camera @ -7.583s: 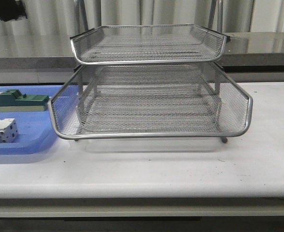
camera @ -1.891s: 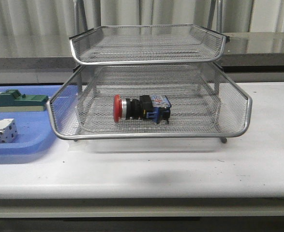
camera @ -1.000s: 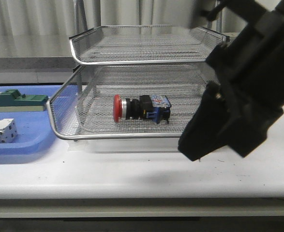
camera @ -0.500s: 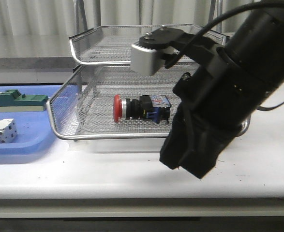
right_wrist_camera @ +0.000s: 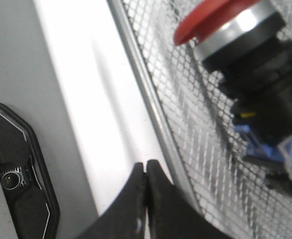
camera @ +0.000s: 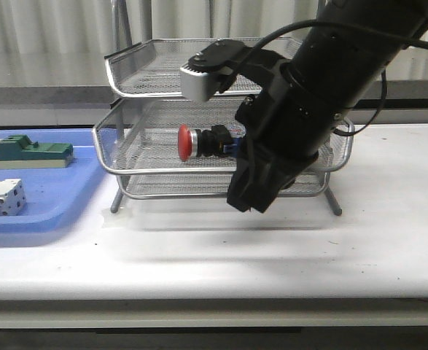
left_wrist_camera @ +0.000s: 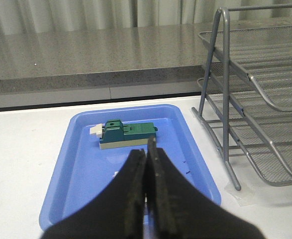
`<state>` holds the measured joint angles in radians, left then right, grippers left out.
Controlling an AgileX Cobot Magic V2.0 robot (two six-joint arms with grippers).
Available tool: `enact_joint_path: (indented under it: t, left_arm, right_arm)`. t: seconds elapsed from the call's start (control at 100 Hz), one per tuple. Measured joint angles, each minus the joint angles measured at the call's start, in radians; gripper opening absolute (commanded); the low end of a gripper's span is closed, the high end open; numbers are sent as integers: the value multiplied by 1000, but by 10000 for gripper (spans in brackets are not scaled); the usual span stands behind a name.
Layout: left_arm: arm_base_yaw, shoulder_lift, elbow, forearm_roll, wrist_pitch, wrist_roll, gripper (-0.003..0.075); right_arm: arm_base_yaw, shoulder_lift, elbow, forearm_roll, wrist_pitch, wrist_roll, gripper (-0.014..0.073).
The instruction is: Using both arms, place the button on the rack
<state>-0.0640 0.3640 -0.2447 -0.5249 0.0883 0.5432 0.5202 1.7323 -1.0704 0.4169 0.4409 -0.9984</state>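
On the middle tier of the three-tier silver wire-mesh rack (camera: pixel 126 157) lies the red-headed black push-button (camera: pixel 203 141), now shoved back with that tray by the right gripper (right_wrist_camera: pixel 145 172), fingers together and empty; placement appears complete.

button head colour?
Red, on the button lying in the rack. Clearest in the front view.

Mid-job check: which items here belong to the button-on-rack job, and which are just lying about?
Part of the job:
button, lying in the rack
rack
right gripper, shut, beside the rack's rim

Lying about:
blue tray
green block
white terminal block
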Motion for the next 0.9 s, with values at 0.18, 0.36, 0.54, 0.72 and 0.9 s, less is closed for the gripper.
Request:
enact_joint_path:
  t: [0.18,0.36,0.54,0.72,0.9]
  left_arm:
    - [0,0,0,0,0,0,-20]
    - [0,0,0,0,0,0,-20]
    - [0,0,0,0,0,0,-20]
    - [0,0,0,0,0,0,-20]
    - [0,0,0,0,0,0,-20]
  right_arm:
    - [-40,36,-56,-4,33,4,-67]
    - [-48,38,-70,-2,75,8,-67]
    - [-55,22,-80,13,138,64,-62]
    - [-61,-66,-80,-3,235,174,-60]
    - [-94,-201,-80,-118,296,400,-60]
